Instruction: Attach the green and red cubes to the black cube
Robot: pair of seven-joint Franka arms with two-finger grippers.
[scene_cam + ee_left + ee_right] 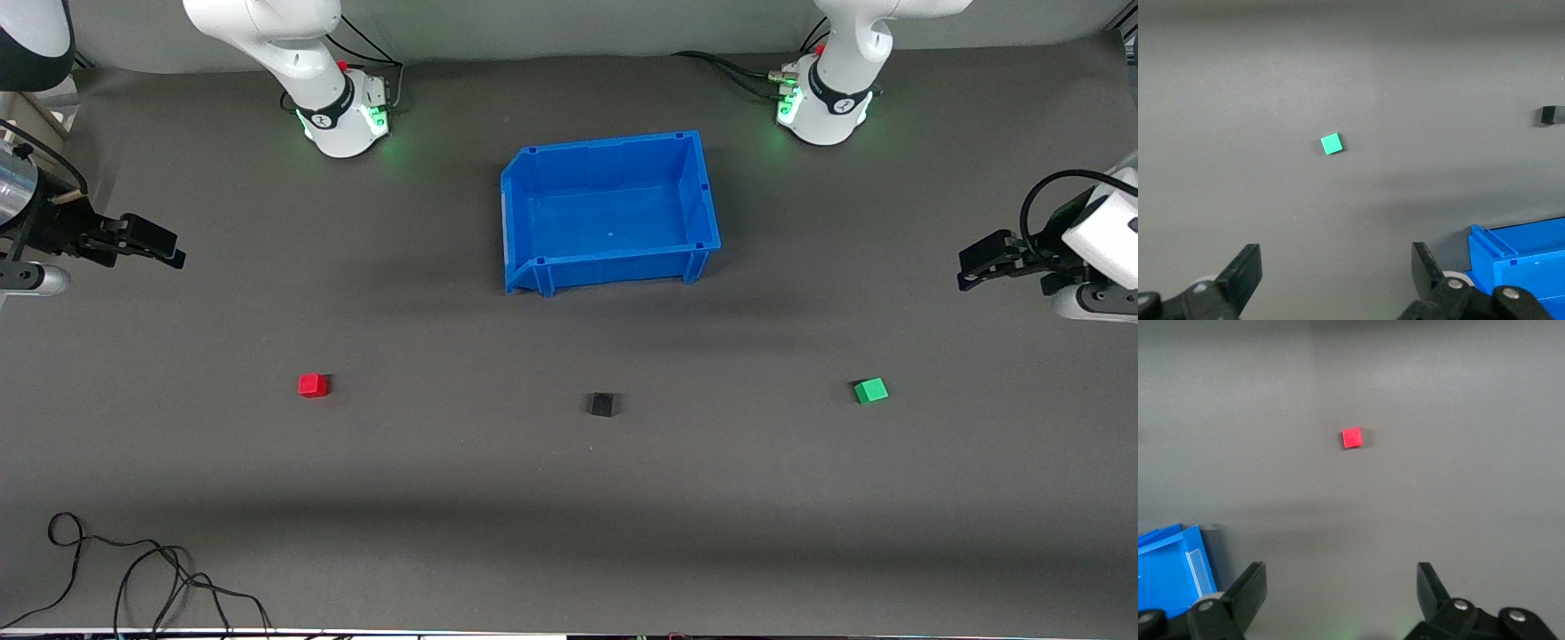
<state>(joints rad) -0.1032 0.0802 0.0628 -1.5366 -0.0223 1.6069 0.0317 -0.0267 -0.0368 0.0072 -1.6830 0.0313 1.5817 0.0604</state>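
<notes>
Red cube [312, 385] and green cube [870, 390] are lying well apart from the black cube [602, 404]; we are holding left gripper [1331, 280] and right gripper [1341, 597] wide open, empty, risking an off-centre grasp nudging them.

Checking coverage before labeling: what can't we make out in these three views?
- Red cube, green cube, black cube: too small in every view to show how they attach.
- Black cube: cut by the edge in the left wrist view, absent from the right wrist view.
- Bin: only a corner in each wrist view.
- Left pincer, right pincer: open, bodies cropped.
</notes>
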